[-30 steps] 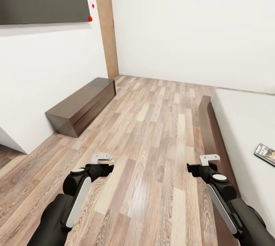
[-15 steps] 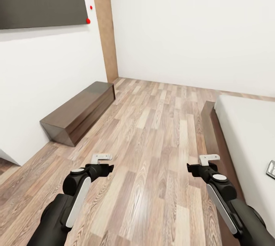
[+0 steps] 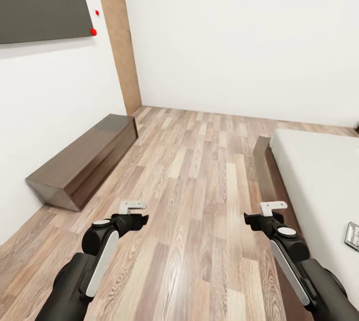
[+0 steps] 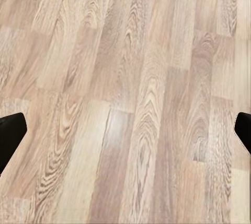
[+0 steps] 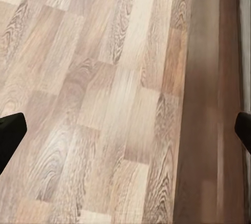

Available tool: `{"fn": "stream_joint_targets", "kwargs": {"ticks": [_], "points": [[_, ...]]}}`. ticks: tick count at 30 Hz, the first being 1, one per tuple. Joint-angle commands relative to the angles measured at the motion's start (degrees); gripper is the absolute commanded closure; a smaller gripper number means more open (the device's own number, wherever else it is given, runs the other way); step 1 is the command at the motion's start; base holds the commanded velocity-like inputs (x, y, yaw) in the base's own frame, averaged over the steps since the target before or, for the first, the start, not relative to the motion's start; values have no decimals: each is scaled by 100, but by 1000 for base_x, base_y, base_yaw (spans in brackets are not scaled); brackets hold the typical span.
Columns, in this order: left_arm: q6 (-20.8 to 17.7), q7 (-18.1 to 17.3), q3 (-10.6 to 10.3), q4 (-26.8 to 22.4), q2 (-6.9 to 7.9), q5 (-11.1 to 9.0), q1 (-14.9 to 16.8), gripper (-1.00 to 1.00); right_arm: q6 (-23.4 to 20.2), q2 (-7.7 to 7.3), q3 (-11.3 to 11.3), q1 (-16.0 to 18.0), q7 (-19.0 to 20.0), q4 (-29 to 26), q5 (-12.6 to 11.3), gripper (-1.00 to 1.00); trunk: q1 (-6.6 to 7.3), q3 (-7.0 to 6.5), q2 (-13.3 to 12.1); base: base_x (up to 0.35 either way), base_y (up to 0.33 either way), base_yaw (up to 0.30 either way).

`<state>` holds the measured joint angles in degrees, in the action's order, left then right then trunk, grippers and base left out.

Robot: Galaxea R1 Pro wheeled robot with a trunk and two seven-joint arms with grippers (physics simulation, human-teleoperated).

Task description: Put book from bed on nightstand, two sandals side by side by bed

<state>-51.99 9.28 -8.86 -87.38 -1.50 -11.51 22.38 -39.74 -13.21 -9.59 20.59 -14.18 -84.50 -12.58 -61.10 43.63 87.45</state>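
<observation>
The bed's light-grey mattress [image 3: 319, 176] lies at the right of the head view, edged by its dark brown frame [image 3: 263, 161]. The book [image 3: 353, 236] rests on the mattress and is cut off by the picture's right edge. My left gripper [image 3: 133, 217] and right gripper [image 3: 263, 218] hang over the wood-plank floor, both open and holding nothing. In the left wrist view the black fingertips [image 4: 10, 136] stand far apart over bare planks. The right wrist view has its fingertips [image 5: 10, 132] wide apart too, beside the bed frame [image 5: 214, 109]. The sandals are out of view.
A long low dark TV bench [image 3: 82, 163] runs along the left wall under a dark wall panel [image 3: 35, 1]. A wooden pillar [image 3: 117, 36] stands in the corner. Wood-plank floor [image 3: 199, 171] stretches between the bench and the bed up to the white back wall.
The whole view has shifted: the bench and pillar slid left and the book sits lower at the right edge, so the camera moved. Both arms keep their pose.
</observation>
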Motion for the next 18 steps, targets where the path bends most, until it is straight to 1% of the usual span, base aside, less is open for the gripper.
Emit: {"fn": "stream_joint_targets", "kwargs": {"ticks": [1,18], "points": [[-22,57,-2,-7,2,-61,3,-100,-14,-6,-17,6,-58,-4,-60,-100,19,-16,-39,331,0,-265],[-22,57,-2,-7,2,-62,2,-100,-14,-6,-17,6,-62,1,-60,-100,393,-369,-721,331,0,-270]]}}
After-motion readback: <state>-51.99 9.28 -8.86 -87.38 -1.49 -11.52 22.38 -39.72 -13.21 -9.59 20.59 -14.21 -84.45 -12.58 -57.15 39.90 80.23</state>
